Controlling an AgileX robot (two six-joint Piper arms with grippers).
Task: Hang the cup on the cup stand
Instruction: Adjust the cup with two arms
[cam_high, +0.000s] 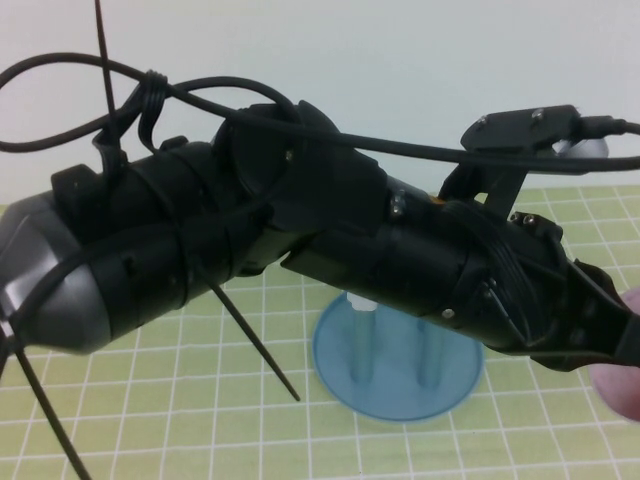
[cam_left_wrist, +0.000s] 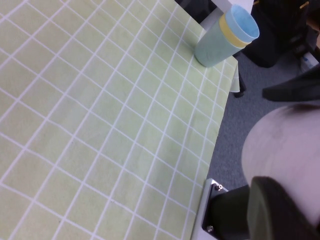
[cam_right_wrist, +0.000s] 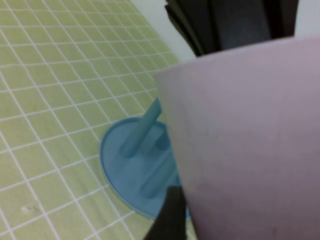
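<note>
Heads up, this is the fiddly bit. The cup (cam_right_wrist: 250, 150) is up in the air, sitting in the right tool (cam_right_wrist: 200, 120) and well off to the right of the cup stand (cam_right_wrist: 125, 170), which stands in the middle part of the counter (cam_high: 150, 400), well in from every edge. From the right wrist view I honestly cannot tell whether that tool is clamping the cup or just loosely around it. The left tool (cam_left_wrist: 275, 210) is closed on the cup's wall and parked out by the counter's edge, near the corner where the stacked cups (cam_left_wrist: 227, 35) stand.

What I'd worry about:
- The cup's mouth still has to be lined up over one of the blue pegs (cam_right_wrist: 142, 125). If it's off to the side, the rim probably lands on the peg's top or slides down beside it, and the cup ends up lying in the dish.
- The stand looks light. A sideways shove from the cup or the tool could push it across the counter or tip it.
- An arm blocks most of the high view, so you're basically relying on the wrist view to judge alignment. Go slow.
</note>
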